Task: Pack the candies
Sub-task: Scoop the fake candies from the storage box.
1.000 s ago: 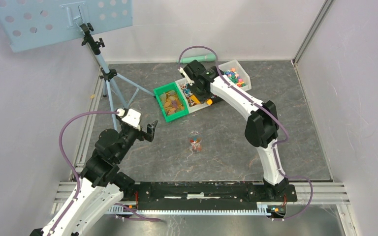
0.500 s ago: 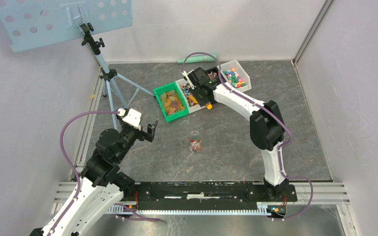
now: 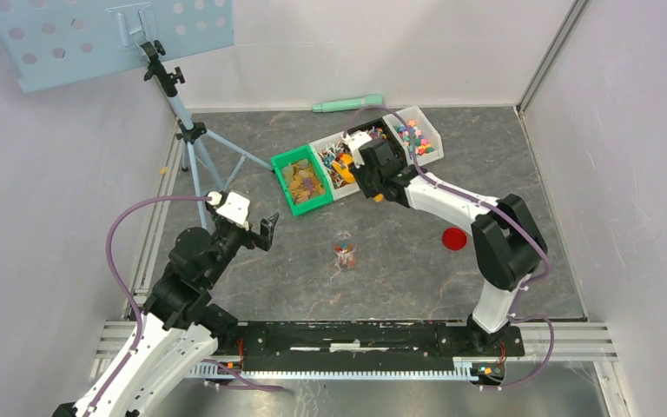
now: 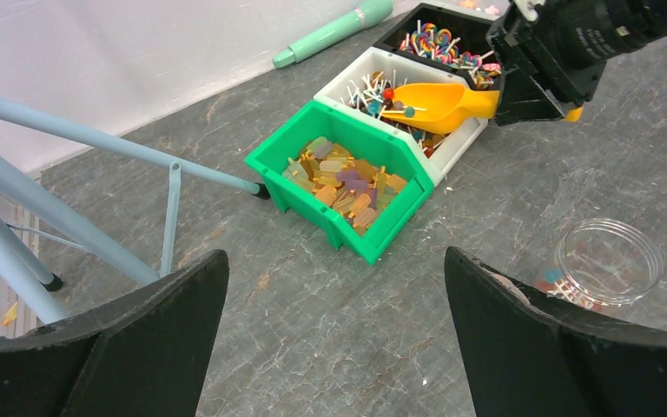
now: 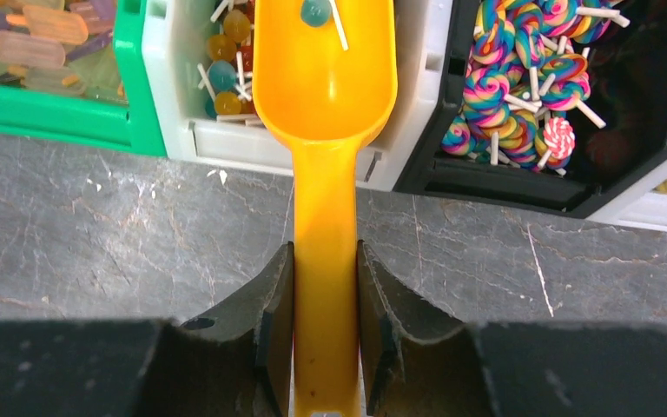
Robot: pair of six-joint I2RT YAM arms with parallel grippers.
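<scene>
The left end effector (image 4: 334, 261) is held wide apart and empty above the table (image 4: 313, 347), at about 9 o'clock of the clear jar (image 4: 564, 252). The jar stands upright and uncapped mid-table, with a few coloured pieces seen at its bottom. Its red lid (image 3: 456, 238) lies apart from it at roughly 3 o'clock. Farther out, at about 12 o'clock of the jar, the right end effector (image 5: 325, 287) is clamped narrowly on the handle of the yellow scoop (image 5: 324, 87), one finger on each side. The bowl is held over the white bin (image 5: 169, 87), and only a small load is seen in it: a teal ball lollipop and a stick or two. The candies (image 5: 226, 78) are heaped in that bin, with others in the green bin (image 4: 382, 234) at 9 o'clock of it and the black bin (image 5: 495, 174) at 3 o'clock.

The step is judged to be the taking of a scoopful. A fuller load is likely if the bowl is driven lower through the heap before it is raised. The bowl is best kept level on the way toward 6 o'clock, since overhanging sticks are easily shed. Over the jar the pour should be made slowly and centred, though the mouth looks wider than the bowl. The jar could be steadied by the free end effector.
</scene>
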